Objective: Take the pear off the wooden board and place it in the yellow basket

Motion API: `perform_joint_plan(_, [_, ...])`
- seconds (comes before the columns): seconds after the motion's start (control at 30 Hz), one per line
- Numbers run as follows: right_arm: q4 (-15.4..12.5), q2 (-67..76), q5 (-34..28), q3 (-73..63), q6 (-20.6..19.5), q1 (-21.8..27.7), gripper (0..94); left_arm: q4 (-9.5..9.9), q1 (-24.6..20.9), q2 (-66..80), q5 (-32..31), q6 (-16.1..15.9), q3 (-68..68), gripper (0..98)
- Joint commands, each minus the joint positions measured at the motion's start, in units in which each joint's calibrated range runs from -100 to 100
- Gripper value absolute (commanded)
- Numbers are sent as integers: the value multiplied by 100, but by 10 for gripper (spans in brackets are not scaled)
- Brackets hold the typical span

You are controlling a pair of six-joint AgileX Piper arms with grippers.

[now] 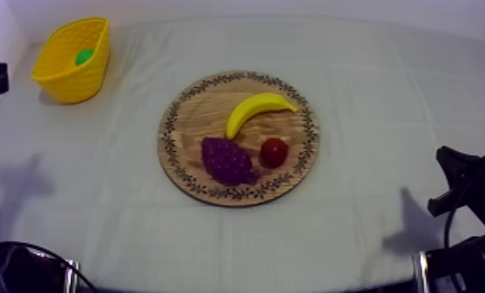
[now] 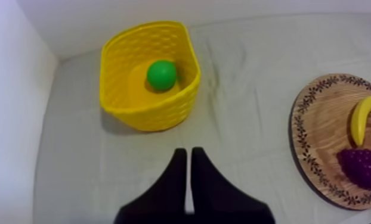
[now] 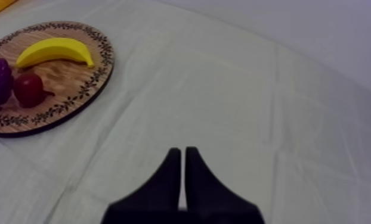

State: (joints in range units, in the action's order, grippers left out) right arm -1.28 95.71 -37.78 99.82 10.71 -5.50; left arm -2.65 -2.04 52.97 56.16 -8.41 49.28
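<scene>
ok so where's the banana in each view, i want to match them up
top view: banana on the far half of the wooden board, behind the grapes and small red fruit
left wrist view: banana on the board, just beyond the grapes
right wrist view: banana on the board, beyond the small red fruit
shared landmark: the board's patterned rim

Matt grey-white counter cloth, softly creased. Round board of grained wood, dull finish, dark patterned rim. Basket of yellow plastic lattice, slight sheen. Smooth, faintly glossy banana, pear and small red fruit; knobbly bunch of grapes. Left hand and right hand matt black, smooth.
</scene>
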Motion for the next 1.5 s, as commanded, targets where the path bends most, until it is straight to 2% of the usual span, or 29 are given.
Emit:
perform_joint_plan(0.0, [-1,4,-4,-5,1,-1,4,5,1,409,-17,5,182,2])
perform_joint_plan(0.2, [-1,4,-4,-5,1,-1,4,-27,6,853,-82,2,509,1])
perform_joint_plan(0.47, [-1,4,-4,-5,1,-1,4,-193,21,1519,-114,-138,1088,1])
perform_joint_plan(0.73, [-1,4,-4,-5,0,-1,4,-165,42,2105,-219,-74,1732,0])
perform_joint_plan(0.9, [-1,4,-4,-5,1,-1,4,-213,-64,2583,-465,-113,2293,0])
perform_joint_plan(1.2, [-1,4,-4,-5,1,-1,4,-576,-190,3408,-1179,-456,3507,0])
perform_joint_plan(1.37, [-1,4,-4,-5,1,-1,4,-618,-82,3978,-1515,-538,4265,0])
perform_joint_plan(1.47, [-1,4,-4,-5,0,-1,4,-501,-31,4382,-1522,-436,4539,0])
